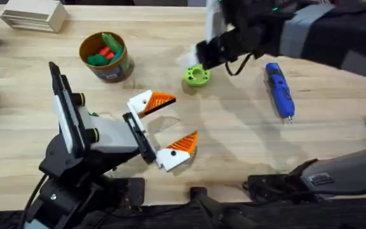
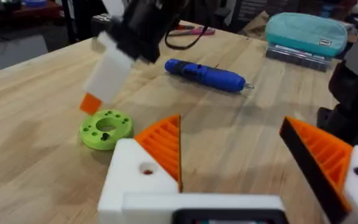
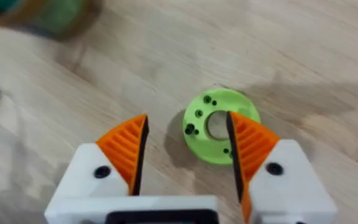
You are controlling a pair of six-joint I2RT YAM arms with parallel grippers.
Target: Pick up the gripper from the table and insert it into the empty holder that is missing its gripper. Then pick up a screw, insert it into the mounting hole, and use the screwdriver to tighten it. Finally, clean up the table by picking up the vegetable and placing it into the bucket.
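Right gripper (image 3: 185,149): we see it spread apart over the green ring (image 3: 219,132).
Left gripper (image 1: 170,127): we see it apart, empty.
Screwdriver (image 1: 279,90): far right.

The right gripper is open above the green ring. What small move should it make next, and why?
Probably lower the right gripper slowly toward the green ring, with the fingers kept open. It holds nothing. The ring lies partly between its fingers, with one orange pad over the rim. The dark spots on the ring may be screws, but I cannot tell.
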